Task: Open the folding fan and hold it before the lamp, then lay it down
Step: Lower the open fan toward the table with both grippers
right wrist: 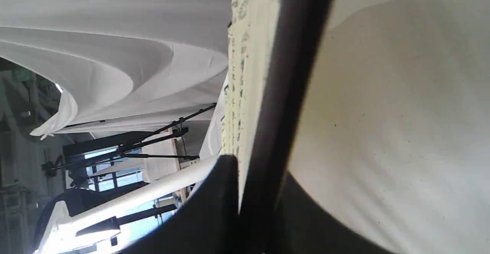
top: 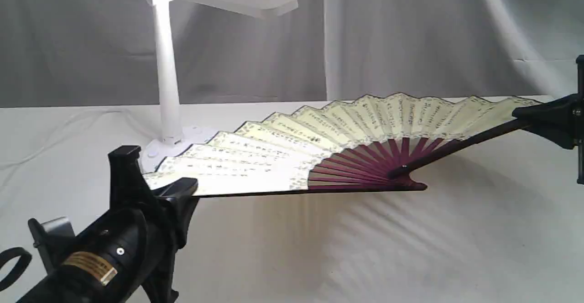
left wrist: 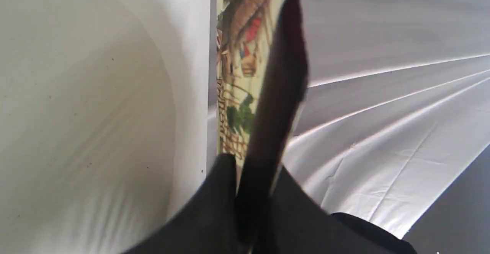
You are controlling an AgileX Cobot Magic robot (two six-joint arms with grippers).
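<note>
I have the folding fan (top: 319, 152) spread wide and nearly level above the worktop (top: 410, 257), just in front of the lamp (top: 166, 75), my left claw (top: 164, 184) clamped on one end guard and my right claw (top: 522, 115) clamped on the other

Calligraphy columns on the folding fan (top: 365, 116) and a gold sticker (top: 89, 264) are illegible.

Left end effector (top: 175, 190) and right end effector (top: 525, 115), well apart, clamp the folding fan (top: 273, 157).
</note>
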